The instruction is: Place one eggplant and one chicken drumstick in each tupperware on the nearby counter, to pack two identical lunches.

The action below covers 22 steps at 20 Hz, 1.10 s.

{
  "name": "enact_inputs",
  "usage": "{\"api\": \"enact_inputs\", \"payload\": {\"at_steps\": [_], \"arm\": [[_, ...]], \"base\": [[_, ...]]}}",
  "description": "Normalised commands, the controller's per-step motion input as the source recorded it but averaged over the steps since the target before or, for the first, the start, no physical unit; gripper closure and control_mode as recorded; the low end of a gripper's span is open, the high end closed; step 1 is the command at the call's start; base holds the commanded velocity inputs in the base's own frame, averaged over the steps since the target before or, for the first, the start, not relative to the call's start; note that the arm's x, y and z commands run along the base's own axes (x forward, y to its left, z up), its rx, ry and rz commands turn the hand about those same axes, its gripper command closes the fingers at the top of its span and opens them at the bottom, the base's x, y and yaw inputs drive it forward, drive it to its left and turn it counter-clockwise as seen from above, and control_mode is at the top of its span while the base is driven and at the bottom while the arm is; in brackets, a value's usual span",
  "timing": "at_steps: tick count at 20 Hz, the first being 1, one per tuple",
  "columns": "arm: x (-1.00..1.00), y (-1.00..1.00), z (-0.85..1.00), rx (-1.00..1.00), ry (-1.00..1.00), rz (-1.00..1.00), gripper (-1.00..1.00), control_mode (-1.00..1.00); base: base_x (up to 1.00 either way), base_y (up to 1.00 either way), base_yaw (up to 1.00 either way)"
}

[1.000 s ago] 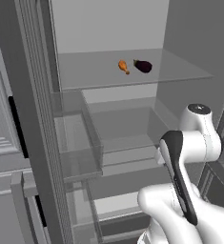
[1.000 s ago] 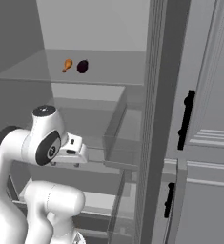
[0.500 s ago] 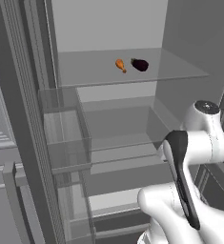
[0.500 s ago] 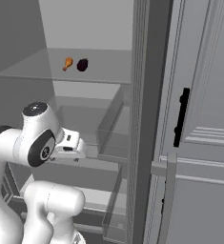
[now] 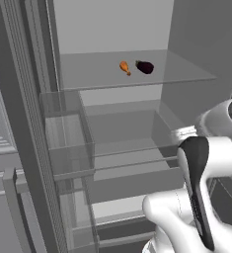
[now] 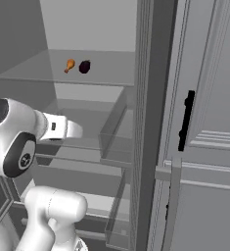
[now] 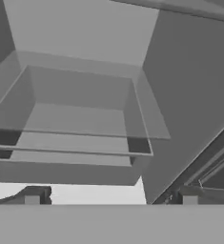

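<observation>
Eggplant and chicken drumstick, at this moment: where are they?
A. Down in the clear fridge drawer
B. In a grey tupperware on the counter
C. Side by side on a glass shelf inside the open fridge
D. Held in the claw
C. The eggplant and the chicken drumstick lie next to each other on the upper glass shelf, above the clear drawer, with the claw apart from both.

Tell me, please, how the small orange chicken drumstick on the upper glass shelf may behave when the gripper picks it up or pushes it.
The small orange chicken drumstick looks rounded with a thin end, so it may roll or pivot if pushed. It seems small and probably light. It lies close beside the dark purple eggplant, so a push could knock that too.
</observation>
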Motion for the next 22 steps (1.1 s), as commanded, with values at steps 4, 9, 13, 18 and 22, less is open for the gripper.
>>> {"api": "enact_inputs", "payload": {"at_steps": [4,9,13,18,22], "arm": [[0.32,0.0,1.0,0.16,-0.38,-0.11,-1.0,-1.0],[0.77,-0.02,0.85,0.42,-0.13,-0.12,-1.0,-1.0],[1.0,-0.14,0.27,0.44,0.01,-0.01,-1.0,-1.0],[1.0,0.1,0.0,0.11,0.0,0.0,-1.0,-1.0],[0.87,0.18,0.06,-0.25,0.0,0.0,-1.0,-1.0]], "base": [[0.0,0.0,0.0],[0.0,0.0,0.0],[0.0,0.0,0.0],[0.0,0.0,0.0],[0.0,0.0,0.0]]}}
